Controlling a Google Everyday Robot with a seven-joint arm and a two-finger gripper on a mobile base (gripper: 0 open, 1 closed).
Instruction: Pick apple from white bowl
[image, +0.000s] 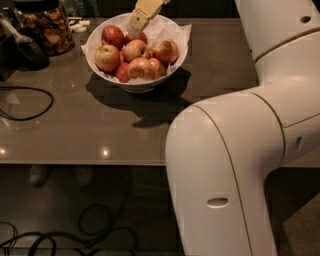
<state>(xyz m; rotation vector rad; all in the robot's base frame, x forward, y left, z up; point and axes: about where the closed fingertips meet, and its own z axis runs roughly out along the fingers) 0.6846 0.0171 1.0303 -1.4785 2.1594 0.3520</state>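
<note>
Pincer is hovering over the far rim of the white bowl, which is sitting near the tabletop's far edge. Can't tell if it's apart or together. Apples are all lying inside, so the grab isn't happening yet.

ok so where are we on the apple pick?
Approach looks done: the gripper hangs over the far edge of the white bowl. Nothing looks picked yet; the apples all lie in the bowl. Left: lower onto one, grasp it, lift it out.
</note>
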